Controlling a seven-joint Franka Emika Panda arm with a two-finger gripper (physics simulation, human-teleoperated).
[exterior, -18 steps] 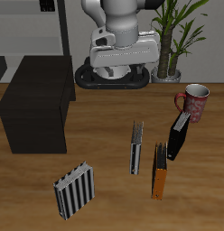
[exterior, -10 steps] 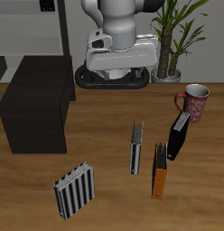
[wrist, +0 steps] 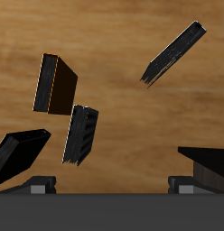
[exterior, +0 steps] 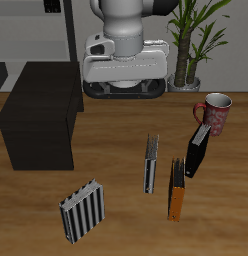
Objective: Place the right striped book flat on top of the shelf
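1. Your gripper (wrist: 112,185) hangs high above the table near the robot's base, and it holds nothing. Only the two finger bases show in the wrist view, set wide apart with bare wood between them, so the jaws read as open.

2. The right striped book (exterior: 82,210) stands mid-table, to the right of the shelf (exterior: 41,115) and well apart from it. In the wrist view it appears as a dark slab seen edge-on (wrist: 172,54).

3. The relation that matters: the book is forward of the gripper, mid-table and beside the orange book. Expect a long reach out and down before any grasp.

4. The book's long axis runs nearly straight front to back, about square to the front edge. It stands on edge, its narrow striped spine facing the front. My judgement is that you will need to turn the wrist only slightly so the fingers close across its thin dimension.

5. Count: two striped books, one orange book (exterior: 176,189), one dark book (exterior: 198,150) leaning by the mug (exterior: 214,113). That makes four books, plus one mug, one low black shelf, and one potted plant (exterior: 194,40).

6. The shelf's flat top is bare, so the placing has not been done.
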